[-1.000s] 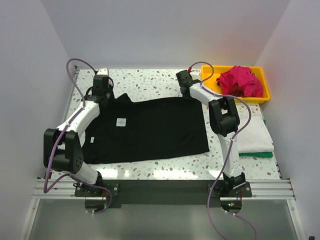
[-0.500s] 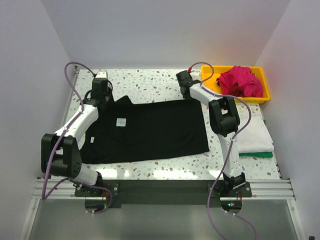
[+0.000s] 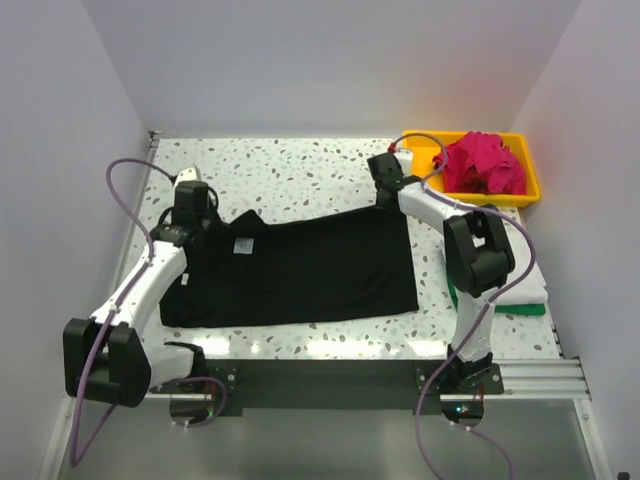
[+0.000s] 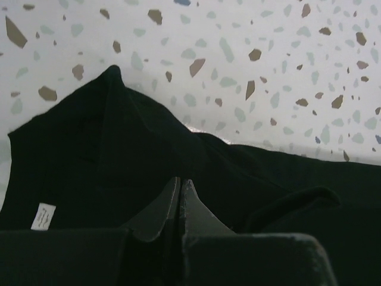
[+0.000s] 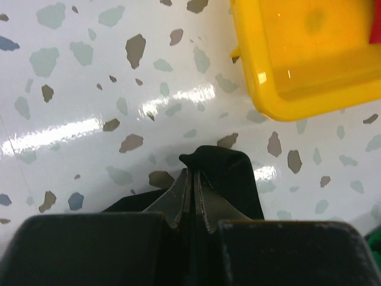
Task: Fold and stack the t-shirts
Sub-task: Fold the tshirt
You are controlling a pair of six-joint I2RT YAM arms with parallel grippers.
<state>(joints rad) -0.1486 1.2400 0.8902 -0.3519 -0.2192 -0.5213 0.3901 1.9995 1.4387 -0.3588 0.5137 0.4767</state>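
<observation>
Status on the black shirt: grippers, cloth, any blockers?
Left gripper shut on black t-shirt, far-left edge. Right gripper shut on its far-right corner. Yellow tray close by that corner, not touching.

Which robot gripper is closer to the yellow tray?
The right. The right gripper pinches the black t-shirt's far corner just beside the yellow tray. The left gripper pinches the shirt's other far corner, way across the table from it.

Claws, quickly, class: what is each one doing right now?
Left claw: closed, pinching the far left edge of the large black cloth t-shirt.
Right claw: closed, pinching the far right corner of the same t-shirt.
</observation>
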